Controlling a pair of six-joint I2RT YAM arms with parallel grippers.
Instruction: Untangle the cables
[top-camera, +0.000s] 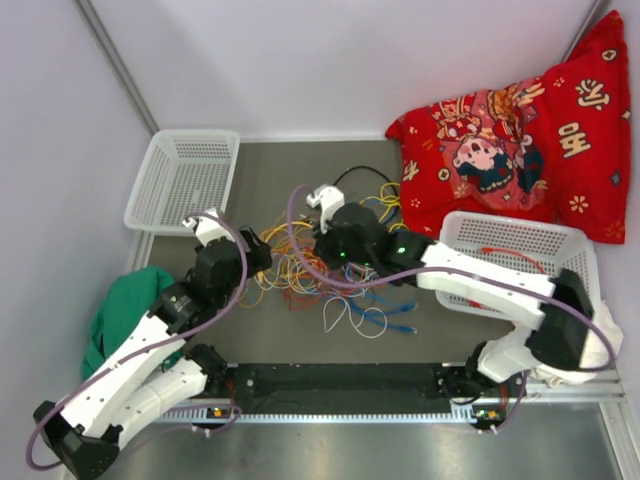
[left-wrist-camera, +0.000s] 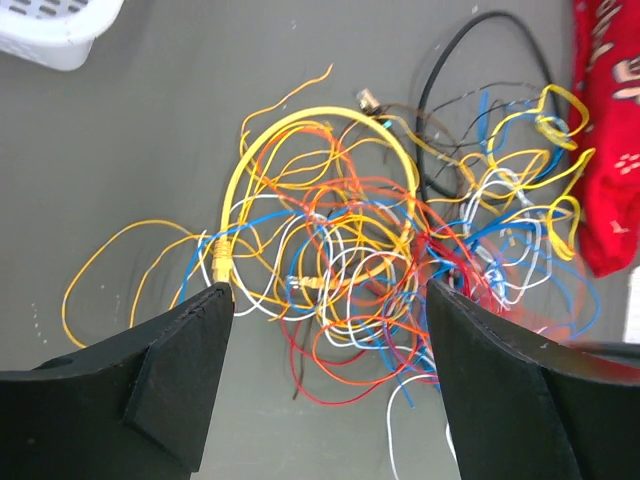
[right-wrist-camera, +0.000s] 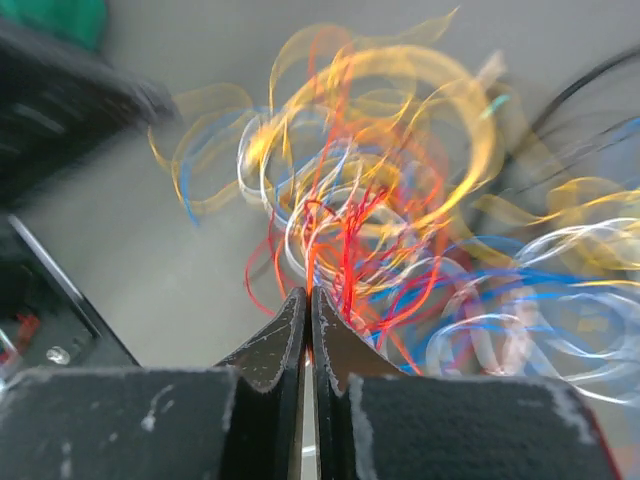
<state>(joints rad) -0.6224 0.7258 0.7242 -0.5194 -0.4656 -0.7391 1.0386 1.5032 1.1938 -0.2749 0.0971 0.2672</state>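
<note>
many thin cables (top-camera: 330, 275) (left-wrist-camera: 350, 270) (right-wrist-camera: 350, 200) lie in one loose tangle on the middle of the grey table (top-camera: 290, 165), between the two wrists: yellow, orange, red, blue and white loops crossing over one another. a thicker yellow cable (left-wrist-camera: 305, 122) arches over the heap in the left wrist view, and its plug end (left-wrist-camera: 221, 262) comes down right at the tip of the left-hand finger. a black cable (left-wrist-camera: 440, 95) loops on the far side, towards the red printed cloth (top-camera: 520, 140). a few blue and white strands trail out toward the near edge.

the right gripper (right-wrist-camera: 308, 292) is raised above the tangle with its jaws pressed together, tips among red and orange strands. that view is blurred, and i cannot tell whether a strand is pinched between them. the left gripper (left-wrist-camera: 330, 290) hovers over the near-left side of the heap, jaws wide apart and holding nothing.

one white basket (top-camera: 185, 180) stands at the far left corner. another white basket (top-camera: 515, 255) sits at the right, just beside the cloth and partly under the right arm. a green cloth (top-camera: 125, 300) lies at the left edge.
</note>
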